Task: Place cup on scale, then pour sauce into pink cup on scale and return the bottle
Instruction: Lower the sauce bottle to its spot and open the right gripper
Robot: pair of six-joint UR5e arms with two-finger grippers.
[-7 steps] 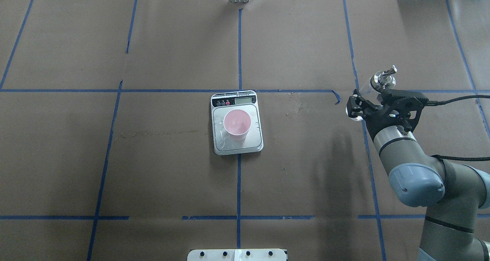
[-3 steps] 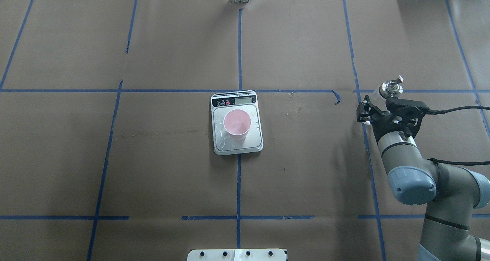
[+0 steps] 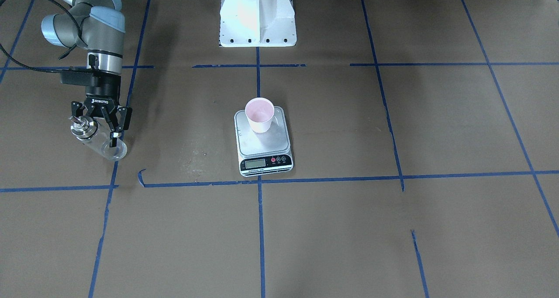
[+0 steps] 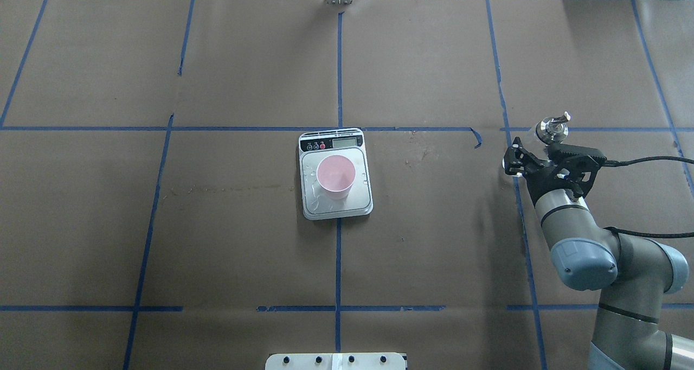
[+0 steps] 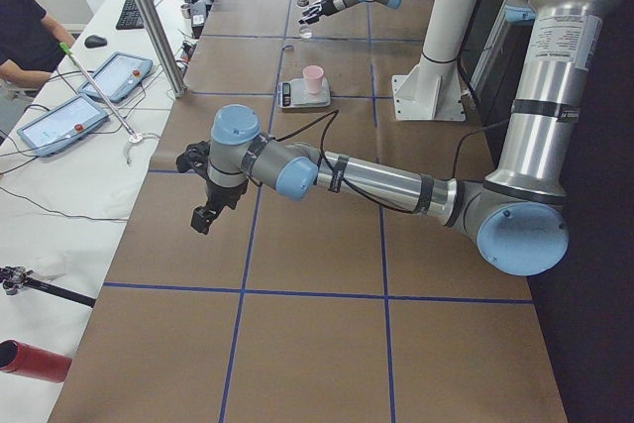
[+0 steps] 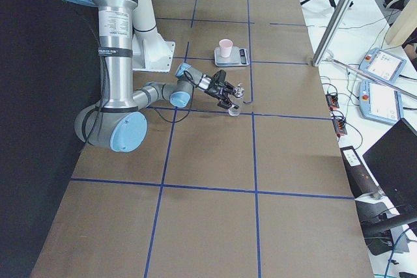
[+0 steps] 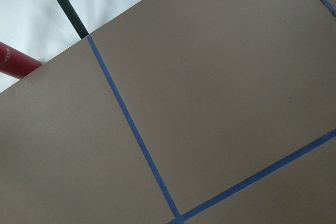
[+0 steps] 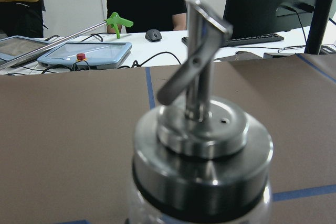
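Observation:
The pink cup (image 4: 336,176) stands upright on the silver plate of the scale (image 4: 325,204) at the table's middle; both also show in the front view, the cup (image 3: 259,113) on the scale (image 3: 264,147). My right gripper (image 4: 528,153) is shut on the clear glass bottle (image 4: 550,126) far to the right, low over the table. In the front view the bottle (image 3: 102,143) leans between the right gripper's (image 3: 97,129) fingers. Its metal spout (image 8: 202,129) fills the right wrist view. The sauce is too clear to make out. My left gripper (image 5: 203,217) shows only in the left side view; it is empty, but I cannot tell whether it is open or closed.
The robot's white base (image 3: 257,18) stands on the near side of the scale. Blue tape lines (image 4: 339,61) grid the brown table cover. Tablets (image 5: 74,116) and seated people are beyond the far edge. A red cylinder (image 7: 16,61) lies off the table near the left arm.
My right gripper has come down and drawn back towards the right with the bottle. The cup and scale have not moved.

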